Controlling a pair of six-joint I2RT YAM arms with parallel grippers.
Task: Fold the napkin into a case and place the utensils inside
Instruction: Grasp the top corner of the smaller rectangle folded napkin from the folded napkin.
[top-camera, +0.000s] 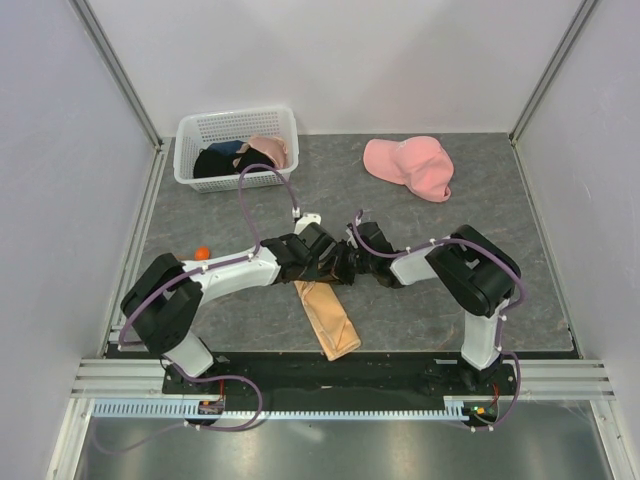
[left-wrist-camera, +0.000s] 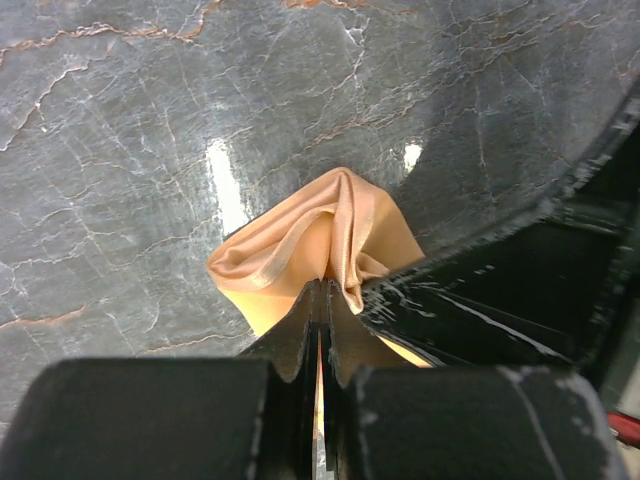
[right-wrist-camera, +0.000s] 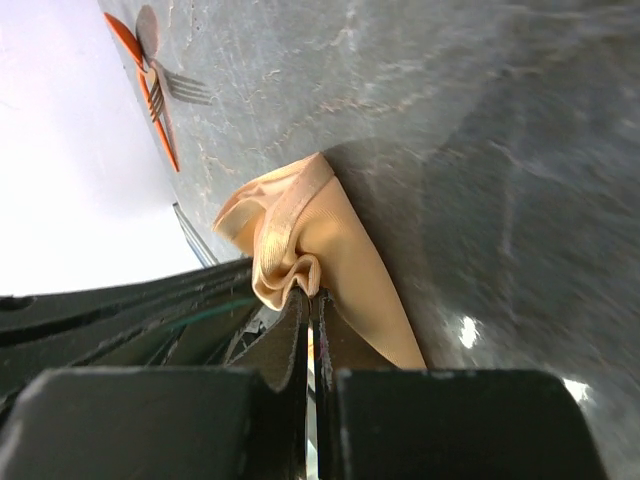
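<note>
- The left gripper (left-wrist-camera: 320, 292) is pinching shut on the bunched far end of the napkin (top-camera: 327, 318); the right gripper (right-wrist-camera: 308, 296) is clamping shut there too (from the opposite side).
- The napkin is lying as a folded strip mid-table, reaching toward the near edge.
- The utensils (top-camera: 202, 253) are lying well apart, leftward.
- Bare grey marble table (top-camera: 500, 230) is spreading rightward; a white basket (top-camera: 237, 125) and pink cap (top-camera: 410, 165) are sitting near the far wall.

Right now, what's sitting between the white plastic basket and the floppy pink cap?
Nothing. Only bare grey marbled tabletop lies between the white plastic basket and the pink cloth cap, as the top view shows.
</note>
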